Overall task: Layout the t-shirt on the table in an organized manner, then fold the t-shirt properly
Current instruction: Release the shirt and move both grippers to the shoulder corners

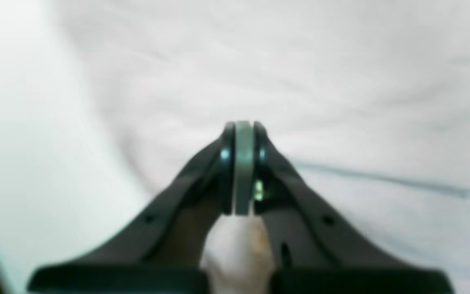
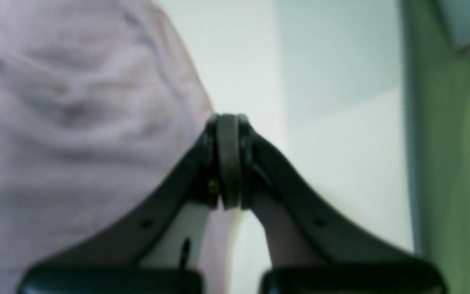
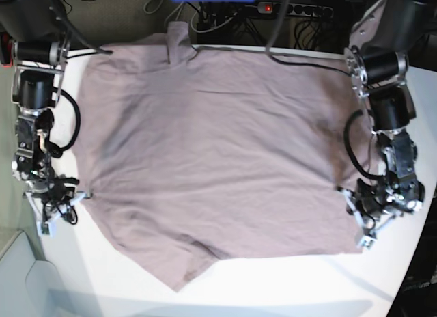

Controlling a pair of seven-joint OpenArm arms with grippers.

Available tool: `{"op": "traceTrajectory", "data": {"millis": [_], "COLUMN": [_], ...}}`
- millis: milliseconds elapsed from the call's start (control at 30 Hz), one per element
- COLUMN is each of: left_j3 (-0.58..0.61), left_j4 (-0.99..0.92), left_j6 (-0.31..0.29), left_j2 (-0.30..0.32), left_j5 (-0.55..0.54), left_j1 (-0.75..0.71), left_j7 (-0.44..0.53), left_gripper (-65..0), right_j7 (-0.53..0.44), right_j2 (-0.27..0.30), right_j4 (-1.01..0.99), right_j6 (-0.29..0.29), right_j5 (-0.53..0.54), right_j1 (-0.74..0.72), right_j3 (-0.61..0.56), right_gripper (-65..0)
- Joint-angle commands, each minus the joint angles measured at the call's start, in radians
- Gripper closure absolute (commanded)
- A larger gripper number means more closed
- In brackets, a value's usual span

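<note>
The soft dusty-pink cloth t-shirt (image 3: 212,153) lay spread on the big white worktop (image 3: 287,290) between the left end effector (image 3: 350,202) and the right end effector (image 3: 82,195), both pressed together at its side edges, so flattening looked nearly done and folding seemed next.

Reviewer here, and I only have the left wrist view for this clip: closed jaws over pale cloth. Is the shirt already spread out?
Observer: Yes. In the base view the t-shirt lies opened out across the table, one sleeve pointing to the near edge.
Operator: Where is the other arm?
Observer: The right gripper sits at the opposite side edge of the shirt; the left gripper is at its own edge.
Operator: Is the right one closed too?
Observer: Its wrist view shows the right gripper's jaws together, at the cloth's border. Whether either gripper pinches fabric is not visible.
</note>
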State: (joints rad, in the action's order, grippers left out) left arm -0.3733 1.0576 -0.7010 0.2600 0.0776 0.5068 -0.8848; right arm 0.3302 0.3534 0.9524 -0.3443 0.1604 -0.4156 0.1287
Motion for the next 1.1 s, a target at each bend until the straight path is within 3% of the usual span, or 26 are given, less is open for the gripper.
{"op": "traceTrajectory", "data": {"millis": [0,67,167,300,433,733,1067], "left_j3": [-0.028,-0.071,-0.122,-0.138,-0.154,-0.172,-0.165], "left_j4": [0.057,0.148,0.237,0.296,0.31,0.197,-0.049], "left_j6": [0.003,0.003,0.003,0.003,0.003,0.003,0.003], "left_j2": [0.025,0.026,0.026,0.019,-0.006,-0.003,0.023], "left_j5": [0.001,0.001,0.001,0.001,0.0,0.001,0.009], "left_j1": [-0.015,-0.069,-0.159,-0.291,-0.376,-0.385,-0.199], "left_j7": [-0.023,-0.06,-0.09,-0.087,-0.058,0.043,0.115], "left_gripper": [-0.4,-0.4,-0.4,-0.4,-0.4,-0.4,-0.4], "right_j7": [-0.004,0.042,0.099,0.166,0.175,0.142,0.028], "right_j2": [0.016,0.008,-0.053,-0.138,-0.201,-0.175,-0.126], "right_j4": [0.06,0.155,0.281,0.417,0.448,0.227,-0.045], "right_j6": [-0.003,-0.005,-0.008,-0.009,-0.011,-0.011,-0.011], "right_j5": [0.006,0.006,0.006,0.005,0.003,0.001,0.001], "right_j1": [0.01,0.059,0.113,0.211,0.274,0.24,0.063], "right_j3": [0.027,0.053,0.073,0.065,0.033,-0.011,-0.014], "right_gripper": [0.0,0.0,0.0,0.0,0.0,0.0,0.0]}}
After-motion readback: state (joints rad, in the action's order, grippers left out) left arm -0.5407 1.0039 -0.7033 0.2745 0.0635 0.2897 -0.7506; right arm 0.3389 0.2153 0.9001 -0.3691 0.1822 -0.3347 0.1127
